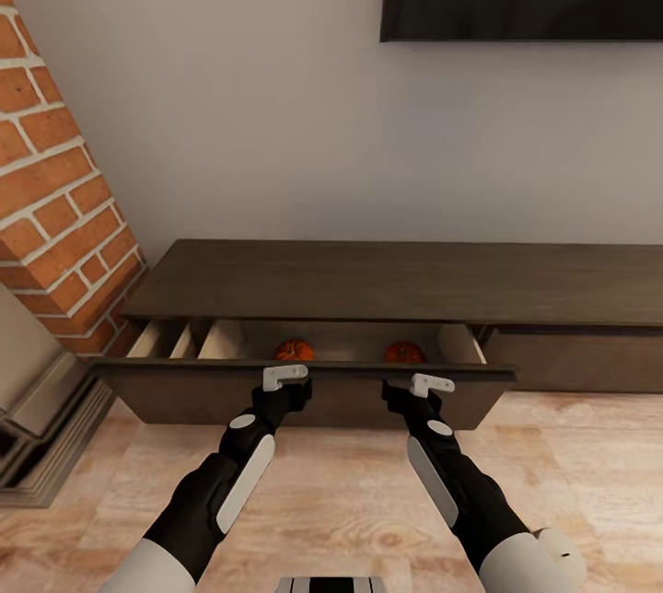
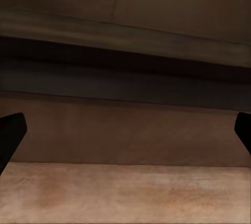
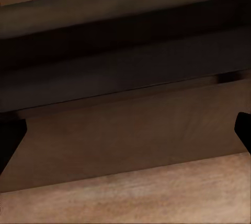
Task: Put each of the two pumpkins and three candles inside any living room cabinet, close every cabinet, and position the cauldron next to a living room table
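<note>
At lower centre, the left gripper [image 1: 284, 377] and right gripper [image 1: 431, 384], fingers spread, meet the open cabinet [image 1: 304, 386] drawer front. Behind lie two pumpkins [image 1: 295, 350]. An uneven push could skew it.

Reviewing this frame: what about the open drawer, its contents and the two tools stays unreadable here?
- Two small orange ribbed pumpkins: head view, lower halves hidden by the dark-brown drawer front.
- Drawer floor and any candles: hidden behind that front.
- Left tool and right tool: head view, contact with the front's rim unclear.
- Wrist views: black fingertips cut off at the edges.
</note>
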